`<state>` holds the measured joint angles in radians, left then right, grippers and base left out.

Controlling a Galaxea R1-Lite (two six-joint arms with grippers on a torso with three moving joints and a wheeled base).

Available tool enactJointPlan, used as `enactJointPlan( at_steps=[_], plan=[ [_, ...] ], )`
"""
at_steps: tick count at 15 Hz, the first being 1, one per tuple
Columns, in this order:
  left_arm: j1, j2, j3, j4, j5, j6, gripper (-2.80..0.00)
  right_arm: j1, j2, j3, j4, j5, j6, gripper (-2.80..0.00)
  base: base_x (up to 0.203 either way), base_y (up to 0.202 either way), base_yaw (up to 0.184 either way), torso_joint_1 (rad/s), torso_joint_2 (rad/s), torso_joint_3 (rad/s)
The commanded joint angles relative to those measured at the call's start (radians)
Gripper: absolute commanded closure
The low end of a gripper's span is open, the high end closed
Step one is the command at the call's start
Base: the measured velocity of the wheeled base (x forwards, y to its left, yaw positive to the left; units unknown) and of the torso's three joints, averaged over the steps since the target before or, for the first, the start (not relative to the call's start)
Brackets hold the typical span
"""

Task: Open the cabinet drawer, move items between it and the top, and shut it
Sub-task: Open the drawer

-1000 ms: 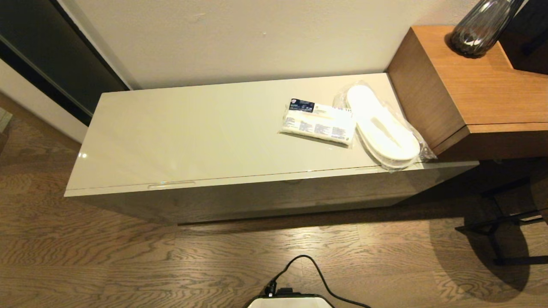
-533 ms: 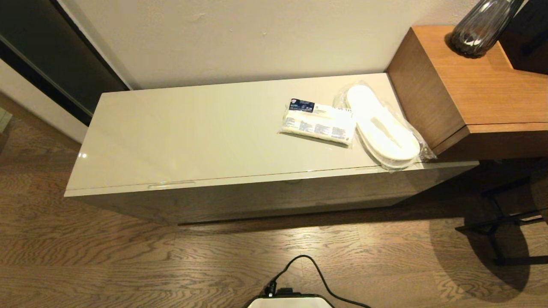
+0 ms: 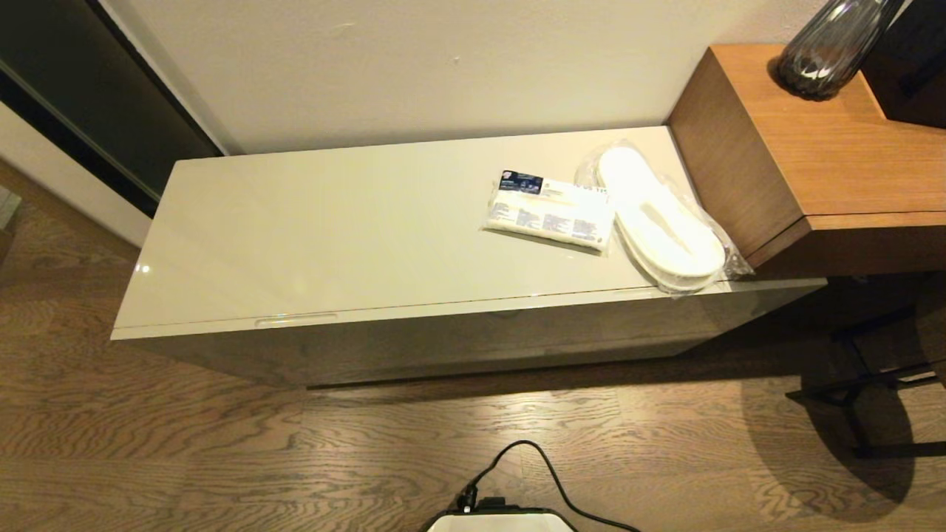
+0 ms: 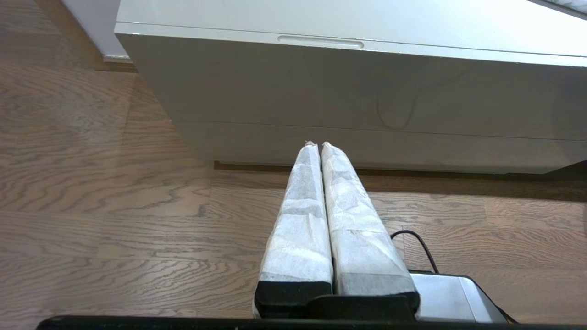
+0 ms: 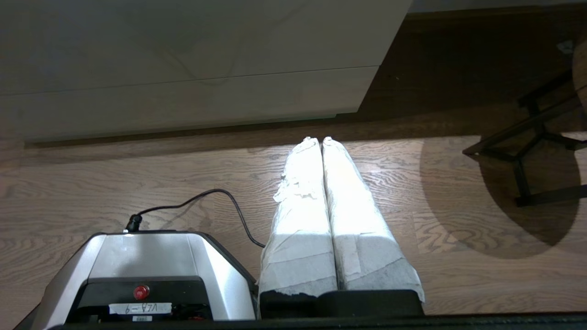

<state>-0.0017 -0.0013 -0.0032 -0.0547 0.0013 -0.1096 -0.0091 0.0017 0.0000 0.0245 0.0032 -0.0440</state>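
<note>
The cream cabinet drawer (image 3: 443,336) stands shut, its plain front (image 4: 321,87) facing me. On the glossy cream top (image 3: 332,229) lie a white packet with a dark blue label (image 3: 550,214) and, to its right, white slippers in clear plastic (image 3: 661,222), whose near end overhangs the front edge. Neither arm shows in the head view. My left gripper (image 4: 316,144) is shut and empty, held low over the floor in front of the drawer. My right gripper (image 5: 316,139) is shut and empty too, over the floor near the cabinet's right end.
A brown wooden desk (image 3: 828,162) abuts the cabinet's right end, with a dark glass vase (image 3: 831,48) on it. A black metal stand (image 3: 865,384) sits on the floor at right. My base (image 3: 499,521) and its black cable (image 3: 547,462) lie in front.
</note>
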Motion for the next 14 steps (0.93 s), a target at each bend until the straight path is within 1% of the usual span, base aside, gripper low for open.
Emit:
enactJointPlan(
  at_steps=[1, 2, 3, 4, 5, 7, 9, 11, 12, 13, 14],
  plan=[
    [0.000, 0.001, 0.000, -0.001, 0.000, -0.001, 0.00, 0.000, 0.001, 0.003, 0.003, 0.007, -0.013, 0.00, 0.000, 0.000, 0.000, 0.000, 0.00, 0.000],
    [0.000, 0.001, 0.000, -0.001, 0.000, -0.001, 0.00, 0.000, 0.001, 0.003, 0.000, 0.012, -0.029, 0.00, 0.000, 0.000, 0.000, 0.000, 0.00, 0.000],
    [0.000, 0.001, 0.000, -0.001, 0.001, -0.001, 0.00, 0.000, 0.001, 0.002, -0.004, 0.014, -0.063, 0.00, 0.000, 0.000, 0.000, 0.000, 0.00, 0.000],
    [0.000, 0.001, 0.000, -0.001, 0.001, -0.001, 0.00, 0.000, 0.001, 0.003, -0.005, 0.012, -0.068, 0.00, 0.000, 0.000, 0.000, 0.000, 0.00, 0.000],
    [0.000, 0.001, 0.000, -0.001, 0.000, -0.001, 0.00, 0.000, 0.001, 0.003, -0.005, 0.010, -0.061, 0.00, 0.000, 0.000, 0.000, 0.000, 0.00, 0.000],
    [0.000, 0.001, 0.000, -0.001, 0.000, -0.001, 0.00, 0.000, 0.001, 0.003, -0.012, 0.003, -0.013, 0.00, 0.000, 0.000, 0.000, 0.000, 0.00, 0.000],
    [0.000, 0.001, 0.000, -0.001, 0.002, -0.001, 0.00, 0.000, 0.001, -0.017, 0.000, 0.014, -0.017, 0.00, 0.000, 0.000, 0.000, 0.000, 0.00, 0.000],
    [0.000, 0.001, 0.000, -0.001, 0.001, -0.001, 0.00, 0.000, 0.001, -0.023, 0.020, 0.002, -0.019, 0.00, 0.000, 0.000, 0.000, 0.000, 0.00, 0.000],
    [0.000, 0.001, 0.000, -0.001, 0.000, -0.001, 0.00, 0.000, 0.001, -0.052, 0.030, -0.001, -0.017, 0.00, 0.000, 0.000, 0.000, 0.000, 0.00, 0.000],
    [0.000, 0.001, 0.000, -0.001, 0.002, -0.001, 0.00, 0.000, 0.001, -0.123, 0.073, 0.003, -0.012, 0.00, 0.000, 0.000, 0.000, 0.000, 0.00, 0.000],
    [0.000, 0.001, 0.000, -0.001, 0.000, -0.001, 0.00, 0.000, 0.002, -0.227, 0.149, 0.015, -0.004, 0.00, 0.000, 0.000, 0.000, 0.000, 0.00, 0.000]
  ],
)
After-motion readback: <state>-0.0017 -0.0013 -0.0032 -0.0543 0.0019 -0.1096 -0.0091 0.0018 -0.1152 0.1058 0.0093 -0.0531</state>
